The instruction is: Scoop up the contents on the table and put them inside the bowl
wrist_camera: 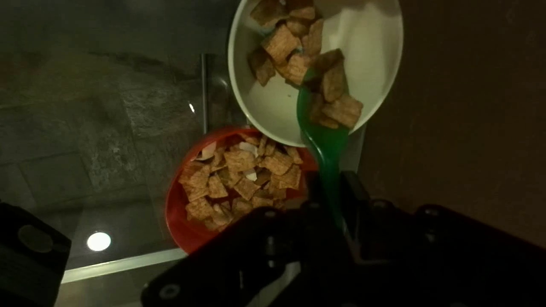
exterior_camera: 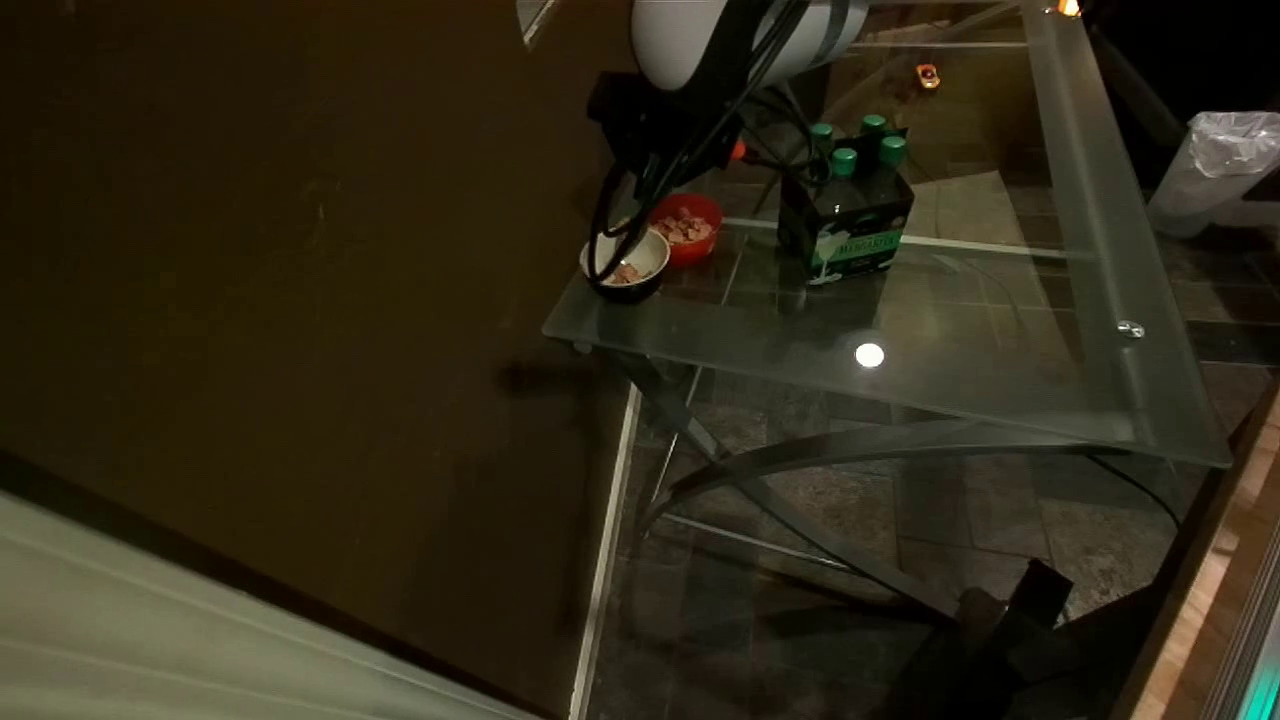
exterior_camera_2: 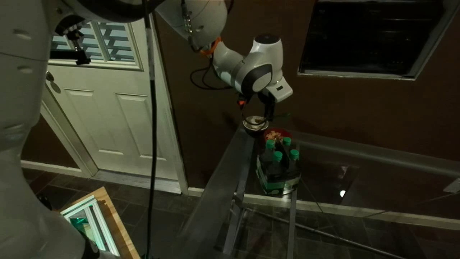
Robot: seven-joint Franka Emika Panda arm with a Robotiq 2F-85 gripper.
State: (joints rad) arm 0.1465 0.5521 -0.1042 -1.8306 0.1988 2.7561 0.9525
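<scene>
The white bowl (wrist_camera: 367, 55), dark outside and pale inside, stands at a corner of the glass table (exterior_camera: 990, 370) and shows in both exterior views (exterior_camera: 648, 252) (exterior_camera_2: 255, 131). Several brown cereal squares (wrist_camera: 281, 44) lie in it. The red bowl (wrist_camera: 175, 213) beside it holds many more squares (wrist_camera: 247, 187); it also shows in both exterior views (exterior_camera: 690, 255). My gripper (wrist_camera: 335, 181) is shut on the handle of a green spoon (wrist_camera: 326, 143). The spoon's head carries several squares (wrist_camera: 341, 108) and is over the white bowl in the wrist view. Its exact height is unclear.
A dark pack of bottles with green caps (exterior_camera: 850, 225) stands near the bowls, also in an exterior view (exterior_camera_2: 276, 169). A brown wall (exterior_camera: 400, 300) runs right beside the table corner. A small orange thing (exterior_camera: 928, 76) lies farther along the table. Loose cables (exterior_camera: 600, 235) hang by the gripper.
</scene>
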